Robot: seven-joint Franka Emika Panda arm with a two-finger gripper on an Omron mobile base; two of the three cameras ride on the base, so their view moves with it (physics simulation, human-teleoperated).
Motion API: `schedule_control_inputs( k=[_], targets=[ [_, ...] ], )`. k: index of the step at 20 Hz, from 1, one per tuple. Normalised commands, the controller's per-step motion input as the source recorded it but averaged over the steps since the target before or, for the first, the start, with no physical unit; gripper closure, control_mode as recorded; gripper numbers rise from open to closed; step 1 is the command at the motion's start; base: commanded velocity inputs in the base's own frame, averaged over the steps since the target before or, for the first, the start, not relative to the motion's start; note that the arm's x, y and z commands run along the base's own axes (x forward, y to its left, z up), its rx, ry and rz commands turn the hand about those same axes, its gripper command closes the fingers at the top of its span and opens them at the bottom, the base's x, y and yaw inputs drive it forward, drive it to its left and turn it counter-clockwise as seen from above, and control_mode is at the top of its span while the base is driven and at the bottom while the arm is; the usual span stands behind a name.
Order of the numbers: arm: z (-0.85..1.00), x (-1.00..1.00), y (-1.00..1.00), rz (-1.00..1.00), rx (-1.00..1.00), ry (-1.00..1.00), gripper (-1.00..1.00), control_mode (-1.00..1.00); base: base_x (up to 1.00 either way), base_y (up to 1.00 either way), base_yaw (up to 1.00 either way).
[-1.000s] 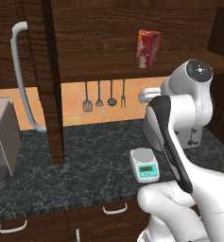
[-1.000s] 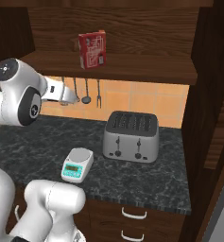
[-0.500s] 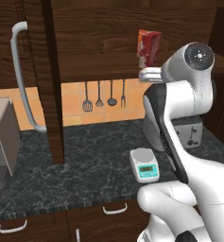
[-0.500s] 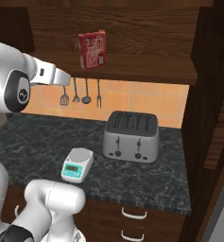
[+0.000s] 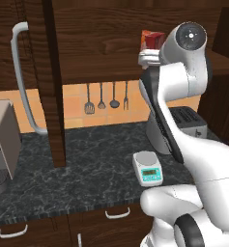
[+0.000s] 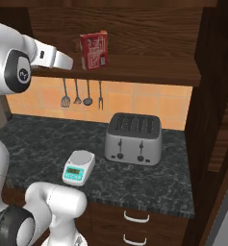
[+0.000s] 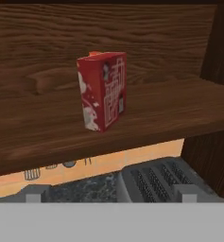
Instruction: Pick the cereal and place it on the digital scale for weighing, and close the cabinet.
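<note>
We are lining up on the cereal (image 7: pixel 102 90) standing upright on the cabinet (image 6: pixel 149 67) shelf, gripper (image 7: pixel 108 196) spread wide and empty, and next needing to reach forward around the box.

Dark marble counter (image 6: pixel 149 178), orange tiled wall (image 6: pixel 134 103), wooden drawers (image 6: pixel 134 226).

The robot arm (image 5: pixel 183 144) is glossy white with rounded links, dark grey joint bands and round dark caps.
</note>
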Motion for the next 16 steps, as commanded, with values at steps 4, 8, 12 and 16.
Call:
schedule_control_inputs(
  k=[4,8,12,16],
  targets=[
    [0.32,0.27,0.0,-0.06,0.0,0.02,-1.0,-1.0,0.0,0.0,0.0],
    [0.05,0.29,-0.03,-0.06,0.0,0.02,-1.0,-1.0,0.0,0.0,0.0],
    [0.0,0.3,-0.09,-0.05,0.0,-0.06,-1.0,-1.0,0.0,0.0,0.0],
    [0.0,0.37,-0.03,-0.03,0.0,-0.05,-1.0,-1.0,0.0,0.0,0.0]
  ],
)
